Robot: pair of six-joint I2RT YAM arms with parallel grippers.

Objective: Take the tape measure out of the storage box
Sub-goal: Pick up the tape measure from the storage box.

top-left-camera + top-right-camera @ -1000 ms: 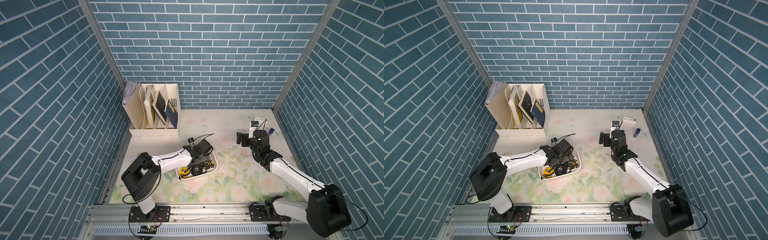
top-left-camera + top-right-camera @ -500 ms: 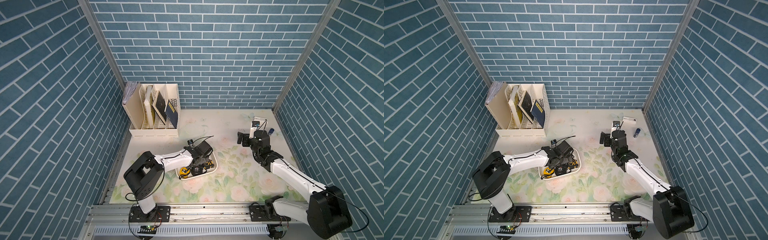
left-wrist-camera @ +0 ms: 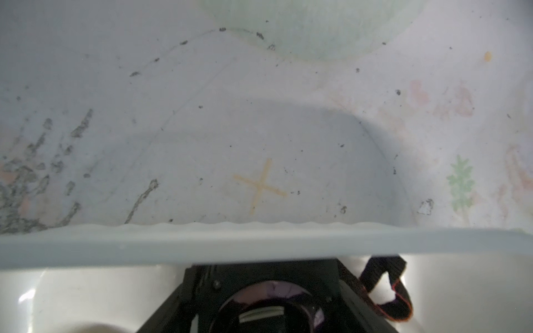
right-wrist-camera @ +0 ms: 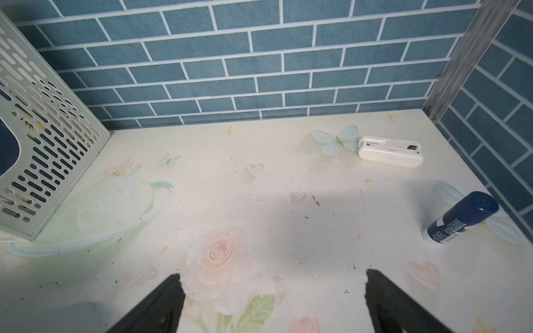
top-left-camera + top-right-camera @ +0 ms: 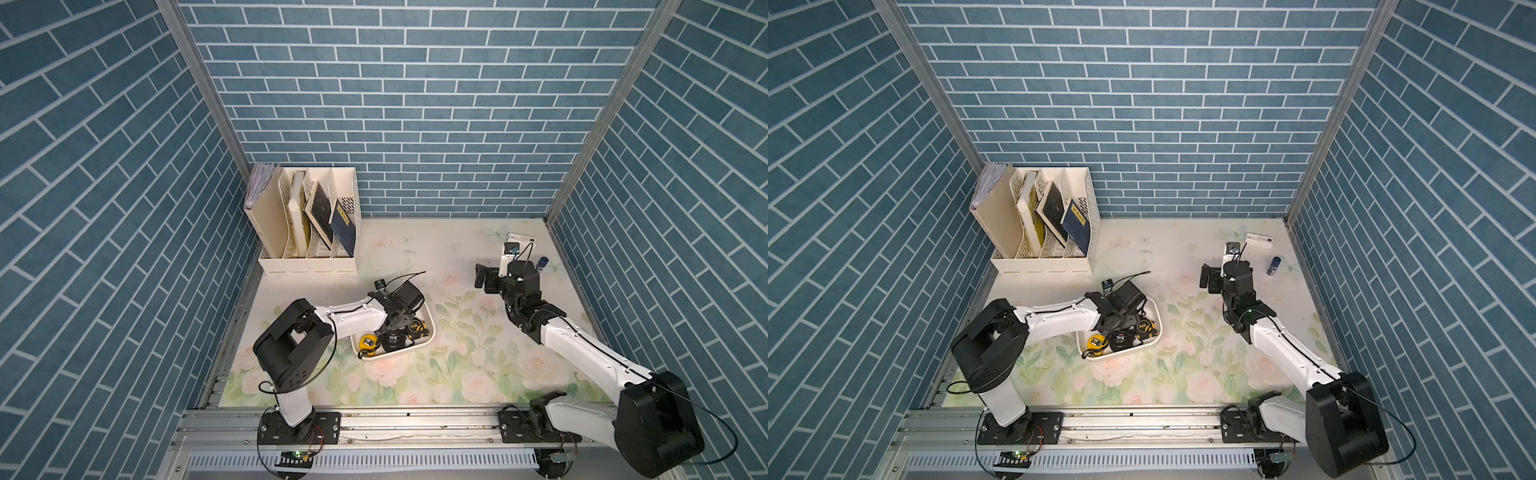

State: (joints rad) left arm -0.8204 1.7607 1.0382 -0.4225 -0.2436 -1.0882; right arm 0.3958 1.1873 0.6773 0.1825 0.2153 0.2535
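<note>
Your left fingers reach down into the storage box, right over the black tape measure. The wrist hides their tips, so you cannot tell whether they grip it. Your right fingers are spread wide above the desk, holding nothing. 2 other tape measures lie beside the black one, and the print on all 3 is too small to read.
</note>
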